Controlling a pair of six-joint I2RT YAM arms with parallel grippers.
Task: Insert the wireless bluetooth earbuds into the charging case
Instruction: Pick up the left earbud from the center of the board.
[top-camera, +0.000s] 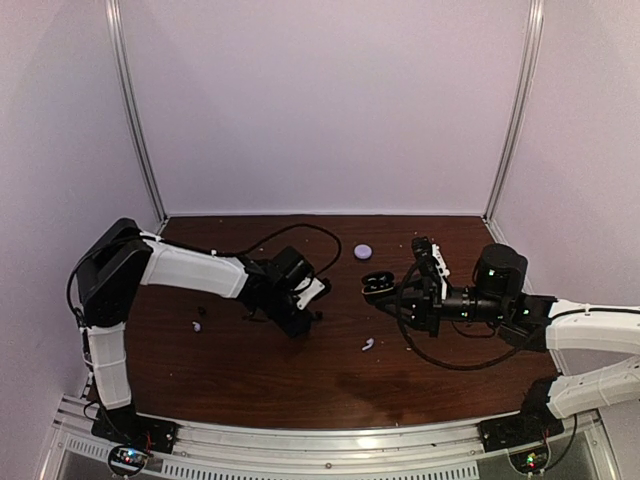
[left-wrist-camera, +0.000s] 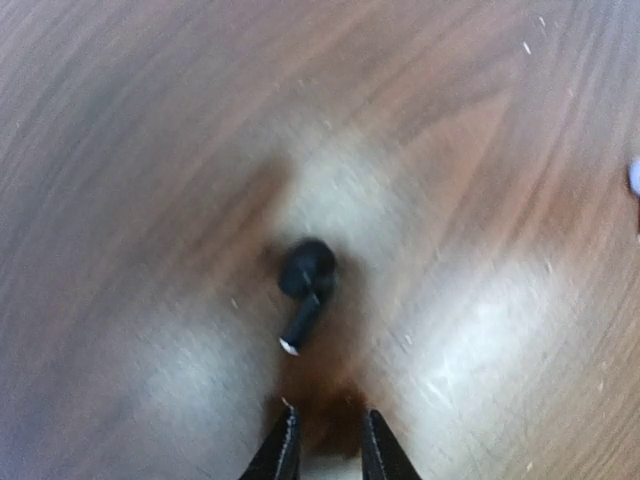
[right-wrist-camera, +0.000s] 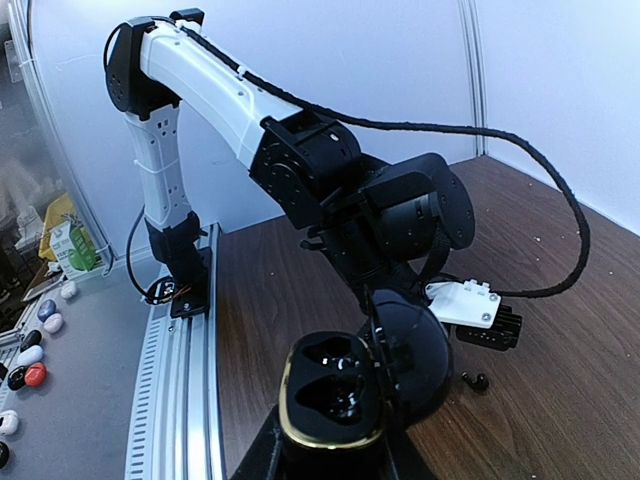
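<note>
Dark brown wood-grain tabletop (top-camera: 300, 390) inside a white-walled enclosure.
Right gripper (right-wrist-camera: 335, 445) is clamped on the open glossy black clamshell charging case (right-wrist-camera: 330, 390), both wells empty. Black stemmed plastic earbud (left-wrist-camera: 305, 285) lies on the tabletop on the left-arm side of the case; left gripper (left-wrist-camera: 328, 440), just short of it, stands narrowly parted and empty.

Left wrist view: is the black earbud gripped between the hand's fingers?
No, the black earbud lies on the wooden table ahead of the left hand, clear of its fingertips.
</note>
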